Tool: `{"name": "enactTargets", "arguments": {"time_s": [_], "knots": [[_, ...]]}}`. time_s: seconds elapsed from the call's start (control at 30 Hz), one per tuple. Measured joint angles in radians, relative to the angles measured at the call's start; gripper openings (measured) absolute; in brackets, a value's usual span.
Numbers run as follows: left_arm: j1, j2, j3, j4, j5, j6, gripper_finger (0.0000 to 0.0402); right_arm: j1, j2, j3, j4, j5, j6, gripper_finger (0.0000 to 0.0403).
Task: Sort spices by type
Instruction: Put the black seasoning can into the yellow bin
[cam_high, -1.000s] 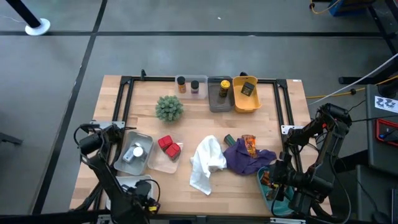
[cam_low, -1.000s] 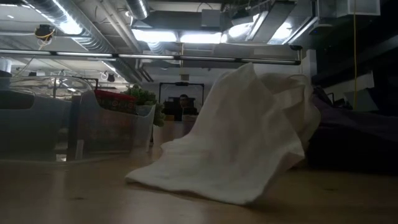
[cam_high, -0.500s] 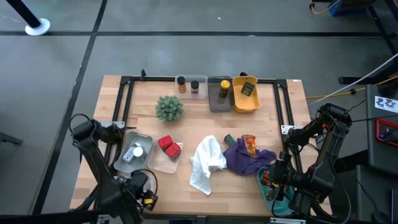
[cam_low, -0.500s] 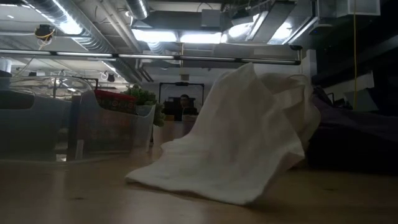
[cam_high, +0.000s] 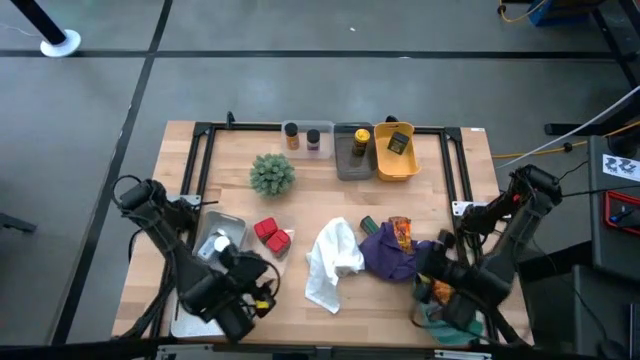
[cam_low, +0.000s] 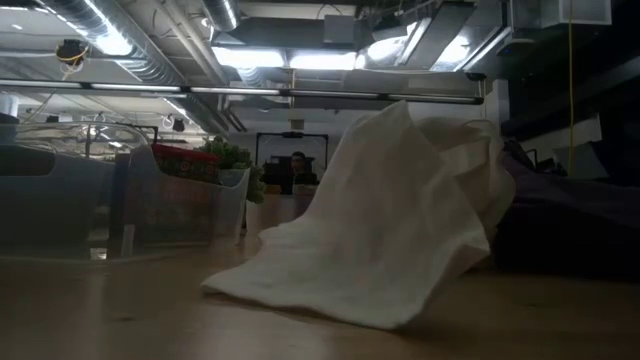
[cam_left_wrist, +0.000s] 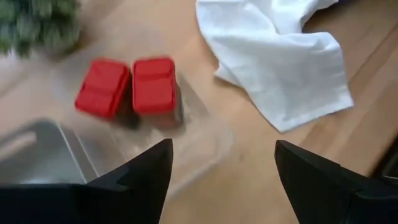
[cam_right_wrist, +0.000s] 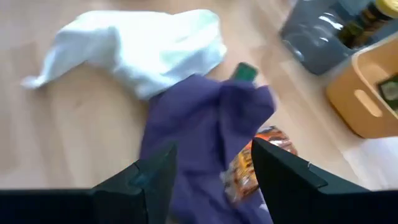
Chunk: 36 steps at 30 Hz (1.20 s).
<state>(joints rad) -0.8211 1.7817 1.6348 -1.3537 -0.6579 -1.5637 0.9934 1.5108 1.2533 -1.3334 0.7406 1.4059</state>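
Wooden tabletop (cam_high: 300, 300) with a black frame along its far edge and both sides. Along the far edge, from the left: a brown jar (cam_high: 291, 134), a purple jar (cam_high: 314, 138), a grey bin (cam_high: 350, 160) holding a yellow-capped jar (cam_high: 361, 140), and a yellow bin (cam_high: 395, 158) with a dark sachet (cam_high: 398, 143) inside. A spiky green plant (cam_high: 272, 173) stands just in front of the two jars in a clear bin. Near the left edge, a grey tray (cam_high: 214, 246) with a pale item inside; beside it, a clear tray (cam_high: 268, 256) carrying two red tins (cam_left_wrist: 127, 87), side by side and touching. At the middle of the near half, a crumpled white cloth (cam_high: 333, 262), with a purple cloth (cam_high: 396, 254) beside it on the right. An orange-red foil packet (cam_high: 402, 233) lies on the purple cloth, and a small green-capped item (cam_right_wrist: 246, 72) shows at that cloth's far edge. A teal bin (cam_high: 432, 308) sits at the near right corner, mostly covered by the right arm. Left gripper (cam_left_wrist: 219, 163): over the near left of the tabletop, above the clear tray's near edge, fingers spread wide, holding nothing. Right gripper (cam_right_wrist: 214, 163): above the near right part, just over the purple cloth, fingers parted, nothing between them. A person sits in the room far behind the table.
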Motion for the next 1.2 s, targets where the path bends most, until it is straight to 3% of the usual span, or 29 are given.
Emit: {"name": "enactTargets", "arguments": {"time_s": [0.2, 0.37, 0.57, 0.73, 0.9, 1.2], "knots": [[0.104, 0.0, 0.0, 0.008, 0.0, 0.22, 0.0265, -0.206, 0.0, 0.0, -0.002, -0.057, -0.091, 0.0207], [0.195, 0.0, 0.0, 0.013, 0.002, 0.426, 0.0265, -0.4, 0.0, 0.0, 0.034, -0.16, -0.312, 0.0207], [0.306, 0.0, 0.0, 0.046, 0.01, 0.686, 0.0265, -0.624, 0.0, 0.0, 0.203, -0.337, -0.641, 0.0207], [0.385, 0.0, 0.0, 0.079, 0.026, 0.874, 0.0265, -0.781, 0.009, 0.0, 0.297, -0.469, -0.785, 0.0207], [0.442, 0.0, 0.0, 0.094, 0.026, 1.008, 0.0265, -0.858, 0.031, -0.046, 0.322, -0.521, -0.813, 0.0207], [0.497, 0.0, -0.009, 0.164, 0.028, 1.201, 0.0265, -0.87, 0.048, -0.185, 0.505, -0.583, -0.836, 0.0207]]}}
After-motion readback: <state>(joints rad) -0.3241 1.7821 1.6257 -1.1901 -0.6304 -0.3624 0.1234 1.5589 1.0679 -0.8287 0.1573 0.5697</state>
